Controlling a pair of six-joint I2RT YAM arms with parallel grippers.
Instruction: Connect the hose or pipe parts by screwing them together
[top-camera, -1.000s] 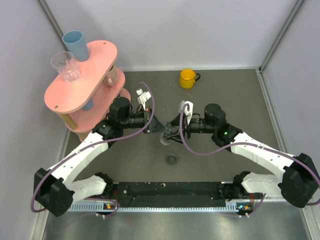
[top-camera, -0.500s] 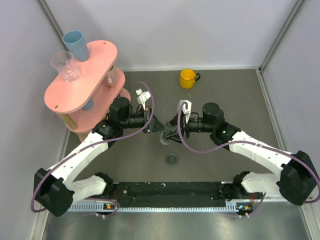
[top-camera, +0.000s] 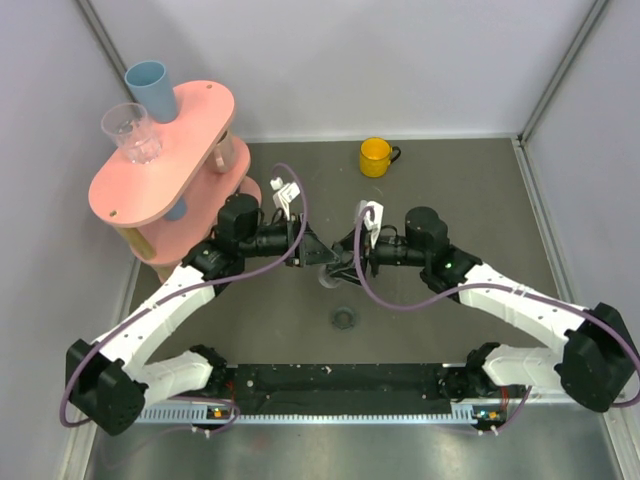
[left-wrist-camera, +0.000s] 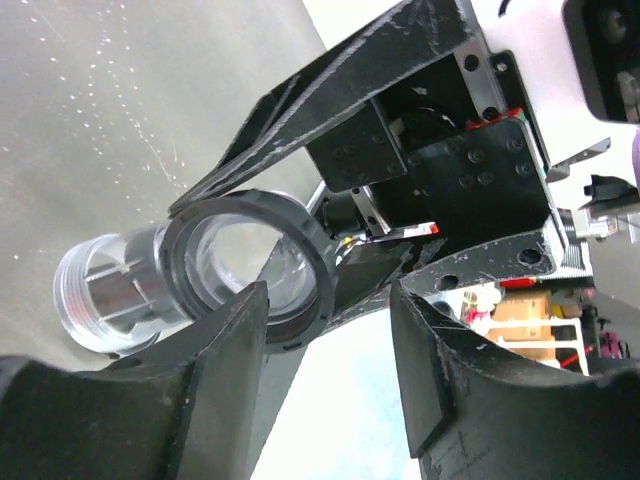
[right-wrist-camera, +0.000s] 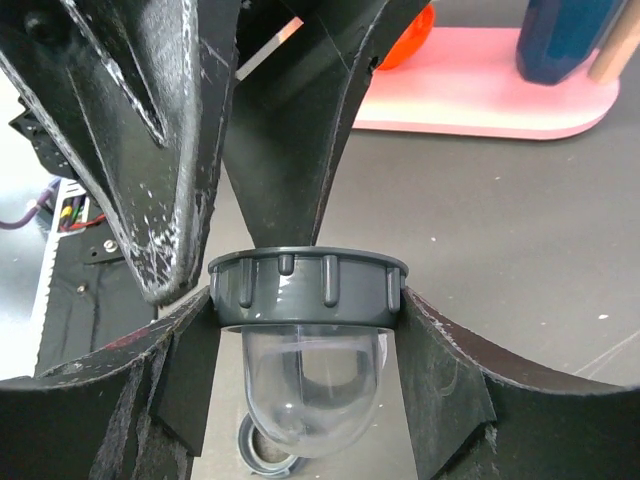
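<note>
The pipe part (right-wrist-camera: 305, 345) is a clear elbow with a dark grey ribbed nut (right-wrist-camera: 308, 292) and a threaded clear end (left-wrist-camera: 105, 295). My right gripper (right-wrist-camera: 308, 300) is shut on the nut collar and holds it above the table centre (top-camera: 330, 275). My left gripper (left-wrist-camera: 328, 320) faces it from the left, jaws open. Its left finger (left-wrist-camera: 215, 350) lies beside the nut's rim and nothing is between the fingers. A small dark ring (top-camera: 345, 318) lies loose on the table below, also seen as the ring (right-wrist-camera: 262, 455) under the elbow.
A yellow mug (top-camera: 376, 156) stands at the back. A pink two-tier shelf (top-camera: 165, 165) at the left carries a blue cup (top-camera: 150, 88) and a clear glass (top-camera: 132, 132). White walls close the back and sides.
My left gripper has gone from shut to open. The right gripper still holds the pipe part; both arms have barely shifted.
</note>
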